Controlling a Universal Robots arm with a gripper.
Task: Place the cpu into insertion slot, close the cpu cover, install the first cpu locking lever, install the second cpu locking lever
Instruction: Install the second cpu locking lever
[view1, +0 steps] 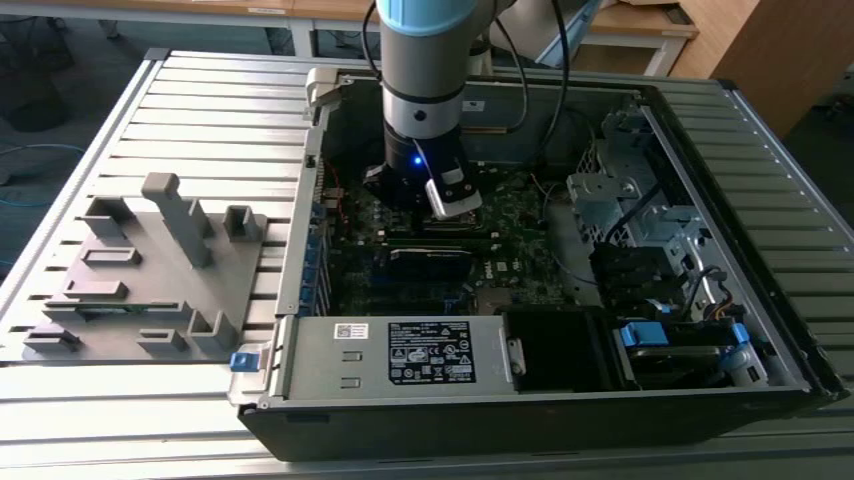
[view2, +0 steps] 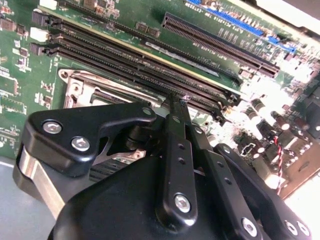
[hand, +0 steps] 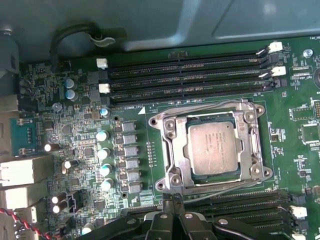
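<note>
In the first wrist view the cpu (hand: 212, 148) lies flat in the insertion slot (hand: 261, 173), its silvery-tan top facing up. The cpu cover (hand: 175, 150) lies down around it as a silver frame. Thin wire levers run along two opposite sides of the socket (hand: 200, 110) (hand: 220, 184). My gripper (hand: 172, 198) is shut with nothing seen between its fingers, its tips just off the socket's edge beside one lever. The second wrist view shows my gripper (view2: 175, 100) from behind, tips over the socket's rim (view2: 75, 85). In the exterior view my gripper (view1: 451, 208) reaches down into the open computer case.
Long black memory slots (hand: 185, 75) flank the socket on both sides. Capacitors (hand: 102, 152) stand on the board nearby. The case walls (view1: 300, 250), a drive cage (view1: 614, 200) and the power supply (view1: 400, 350) hem in the board. A grey fixture (view1: 147, 270) sits outside on the exterior view's left.
</note>
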